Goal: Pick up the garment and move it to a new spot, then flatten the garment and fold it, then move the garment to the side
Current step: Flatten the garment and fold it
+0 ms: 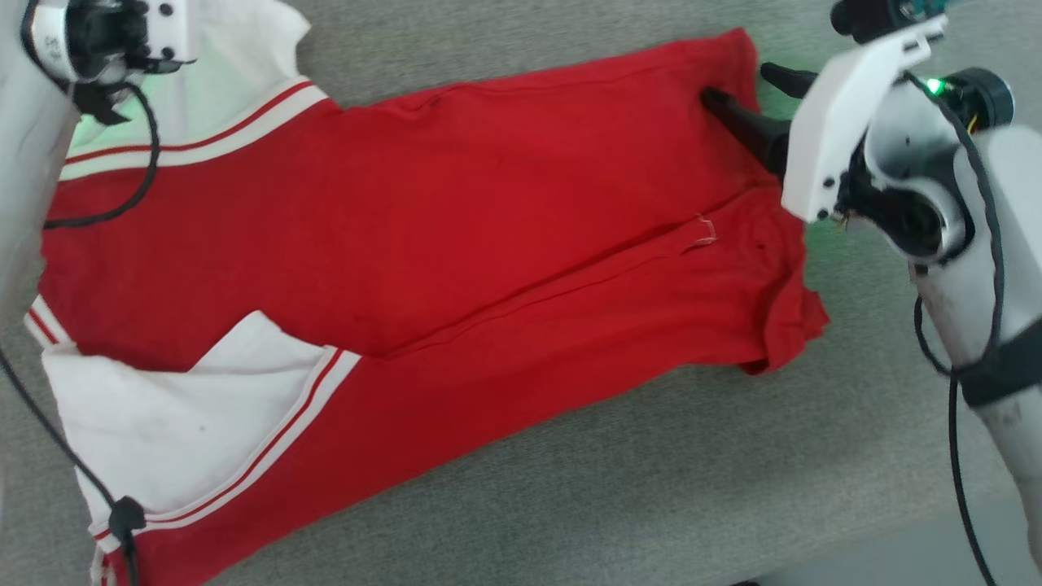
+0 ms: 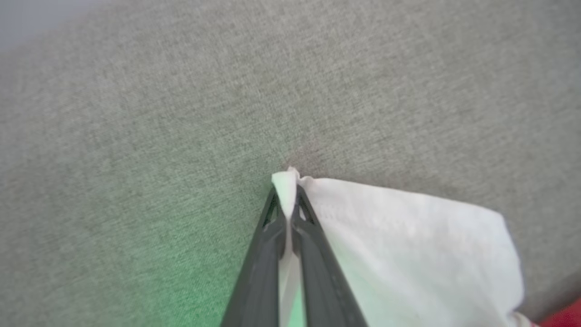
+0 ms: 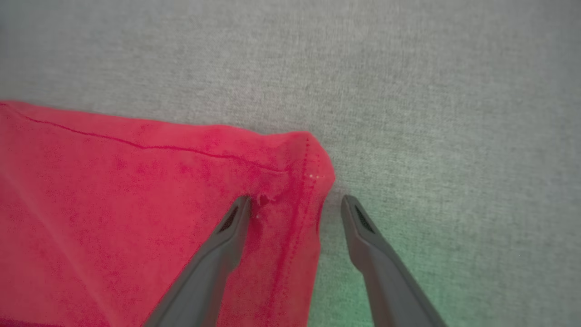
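Note:
The red garment (image 1: 456, 244) lies spread lengthwise across the grey surface in the head view, one long side folded over the middle, its white sleeves with red-white trim at the left. My left gripper (image 2: 287, 193) is shut on the edge of the far white sleeve (image 2: 408, 254). My right gripper (image 3: 295, 204) is open over the hem corner of the garment (image 3: 299, 154), one finger on the red cloth, the other on bare surface. The "23" is hidden.
A grey fabric-covered table (image 1: 651, 488) carries the garment, with bare room in front of it and to the right. The table's front edge runs across the lower right corner of the head view. Black cables hang from both arms.

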### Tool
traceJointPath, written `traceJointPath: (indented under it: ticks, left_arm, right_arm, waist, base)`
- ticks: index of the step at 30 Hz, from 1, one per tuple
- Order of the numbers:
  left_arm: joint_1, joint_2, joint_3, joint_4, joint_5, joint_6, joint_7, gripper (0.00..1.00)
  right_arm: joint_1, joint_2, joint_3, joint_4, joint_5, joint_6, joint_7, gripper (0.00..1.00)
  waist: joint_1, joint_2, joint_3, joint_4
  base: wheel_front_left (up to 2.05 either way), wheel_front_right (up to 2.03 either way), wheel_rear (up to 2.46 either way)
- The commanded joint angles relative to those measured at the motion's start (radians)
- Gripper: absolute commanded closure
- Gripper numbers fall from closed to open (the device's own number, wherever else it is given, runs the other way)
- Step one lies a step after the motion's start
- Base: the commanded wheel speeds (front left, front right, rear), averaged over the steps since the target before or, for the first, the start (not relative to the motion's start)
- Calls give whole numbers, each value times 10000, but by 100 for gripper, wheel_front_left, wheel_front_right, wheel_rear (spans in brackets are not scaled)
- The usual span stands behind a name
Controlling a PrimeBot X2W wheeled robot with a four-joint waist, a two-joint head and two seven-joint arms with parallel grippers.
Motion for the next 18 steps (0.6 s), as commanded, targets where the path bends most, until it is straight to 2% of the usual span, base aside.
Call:
traceJointPath:
  ticks: [1,6,7,8,9,12,18]
  left_arm:
    - [533,-86,-217,350,17,-7,10,100]
    - [400,-372,-225,681,-25,-139,-212,100]
    - [383,-419,-232,739,-25,-152,-274,100]
    - [368,-470,-231,785,-18,-189,-353,100]
    - [334,-511,-194,817,-42,-209,-467,100]
    - [199,-590,-125,966,-60,-194,-714,100]
    - [-200,-668,-120,940,-39,-389,-798,100]
  right_arm:
    - [-158,43,52,171,101,-1,136,0]
    - [-809,299,795,1482,587,0,1803,0]
    - [-909,309,912,1680,691,0,2106,42]
    - [-981,283,1075,1812,763,0,2414,79]
    - [-1034,237,1173,1904,850,0,2636,100]
    - [-1306,-45,1380,1844,944,-3,2700,100]
    - [-1316,-965,1449,1335,944,-27,1817,100]
  waist:
    - [0,-1,69,108]
    - [0,-1,125,349]
    - [0,-1,128,392]
    - [0,-1,129,441]
    - [0,-1,131,492]
    - [0,-1,94,666]
    - [0,-1,-238,1163]
  base:
    - [0,0,0]
    - [0,0,0]
    - [0,0,0]
    - [0,0,0]
    - [0,0,0]
    - [0,0,0]
    - [0,0,0]
